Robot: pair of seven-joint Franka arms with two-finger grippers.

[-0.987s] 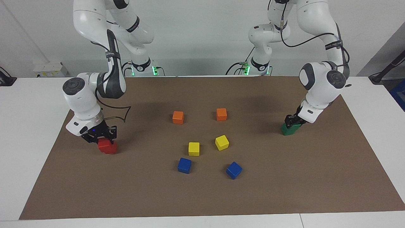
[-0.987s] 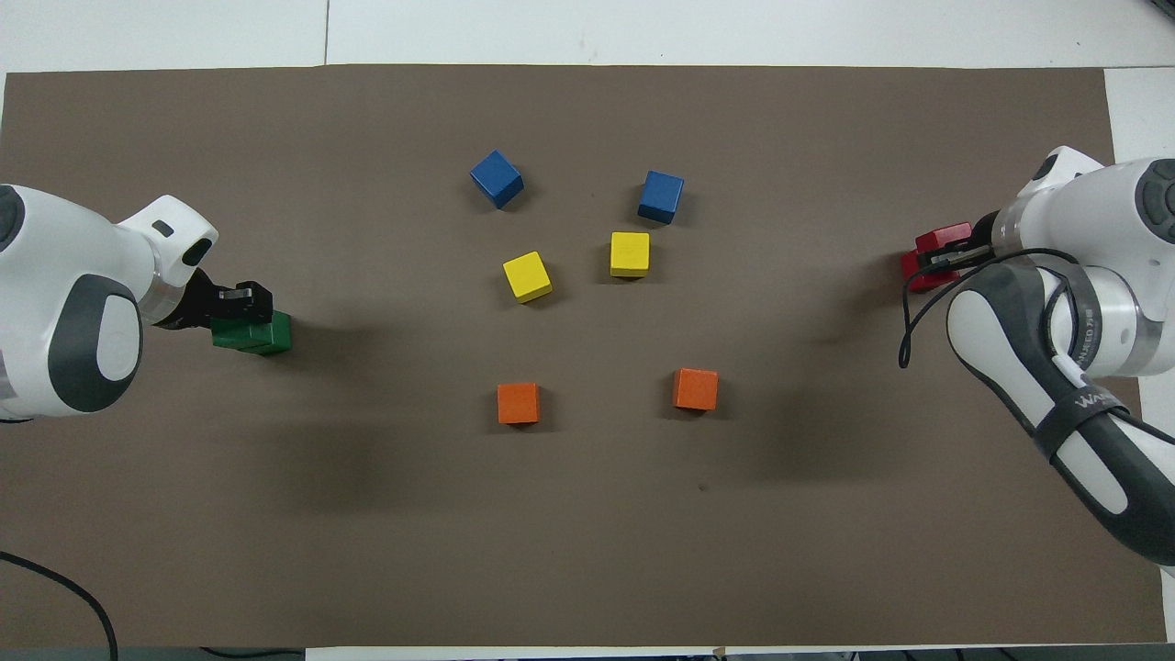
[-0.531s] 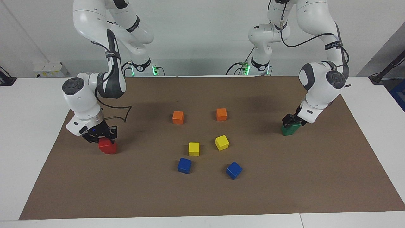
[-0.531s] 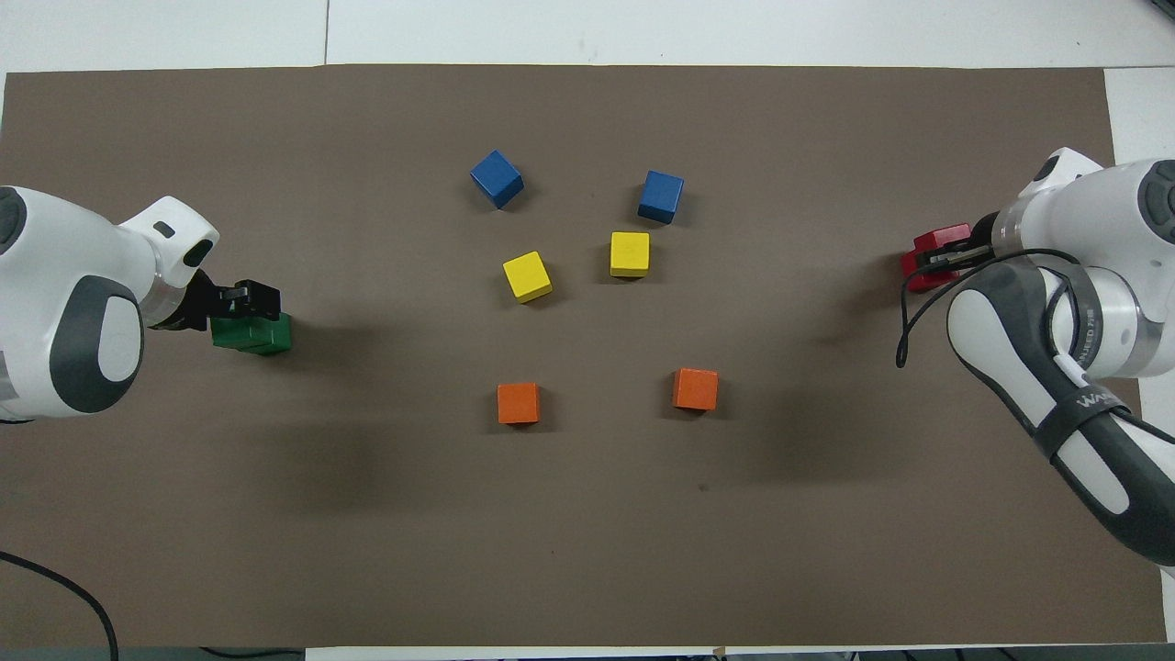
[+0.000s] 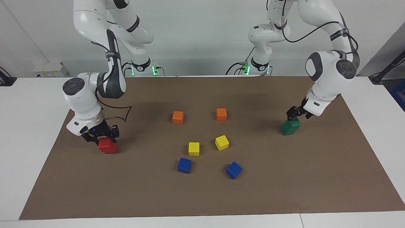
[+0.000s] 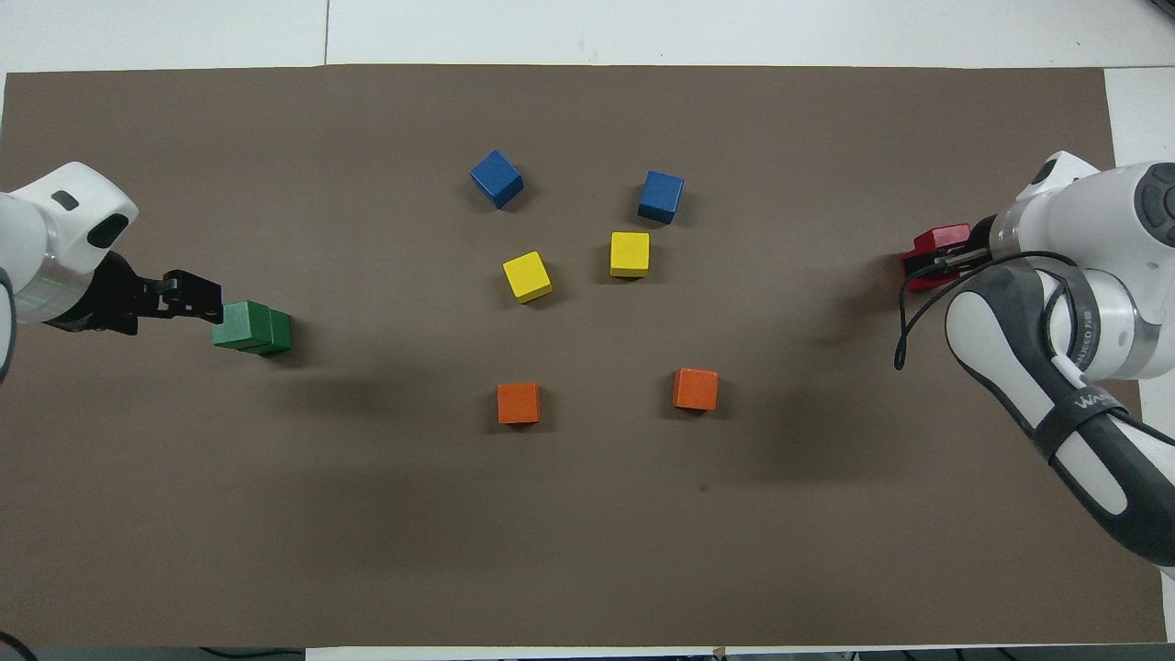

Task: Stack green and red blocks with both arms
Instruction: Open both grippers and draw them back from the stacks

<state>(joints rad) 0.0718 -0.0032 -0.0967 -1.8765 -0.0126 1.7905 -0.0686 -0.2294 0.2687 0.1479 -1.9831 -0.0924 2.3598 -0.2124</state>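
Nearest the robots, two orange cubes are seen side by side on the brown mat, approx. mid-table. Slightly farther out, toward the left arm's end of the table, the green stack is found: two green blocks, one on the other, w/ the top one's face plainly visible in the overhead view. The left gripper is raised over the stack; its fingers are spread, nothing held, and no contact w/ the blocks is shown. Toward the right arm's end, the red stack is set about as far out as the yellow cubes. The right gripper is lowered onto the stack's top, fingers at either side of the upper red block; whether they pinch it or are parted can't be told. Farther from the robots than the orange pair, two yellow cubes are placed near each other, and farthest out two blue cubes are laid, well apart from both stacks.
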